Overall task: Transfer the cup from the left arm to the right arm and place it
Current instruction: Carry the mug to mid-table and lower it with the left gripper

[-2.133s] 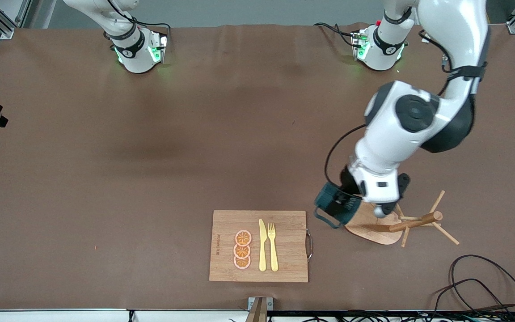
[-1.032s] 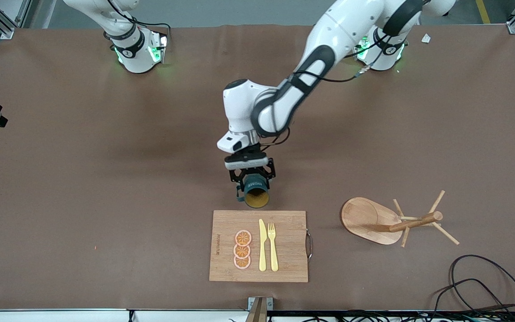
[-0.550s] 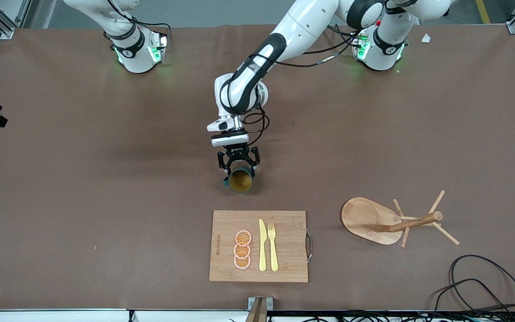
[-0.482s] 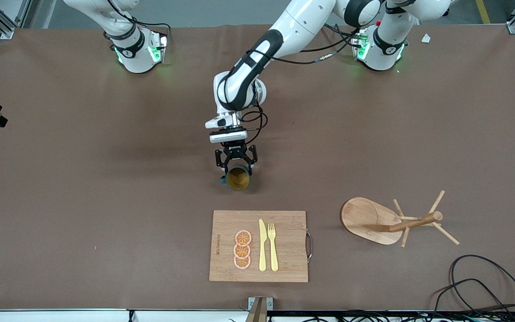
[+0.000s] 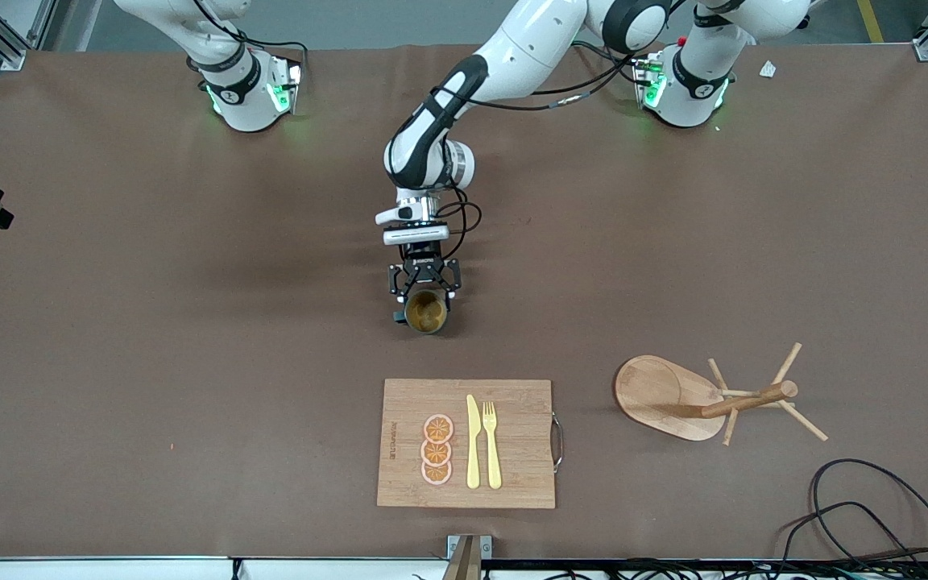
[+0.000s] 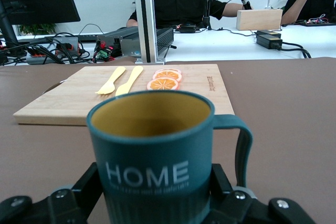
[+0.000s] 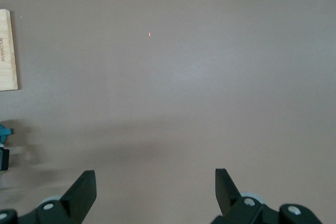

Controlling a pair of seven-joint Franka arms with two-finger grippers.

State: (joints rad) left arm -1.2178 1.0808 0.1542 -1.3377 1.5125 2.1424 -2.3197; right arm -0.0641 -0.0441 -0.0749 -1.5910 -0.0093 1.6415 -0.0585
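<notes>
Holding the cup low over mid-table, just farther from the front camera than the cutting board, your left gripper is clamped on its ribbed sides, so you are at the handover stage. Your right gripper waits with fingers spread wide over bare table; next, open your left gripper to release the cup and back away. Surface: brown mat; seated people and desks visible in the left wrist view.

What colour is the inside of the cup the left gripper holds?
Mustard yellow inside the cup, dark teal outside; the left wrist view shows it best.
</notes>
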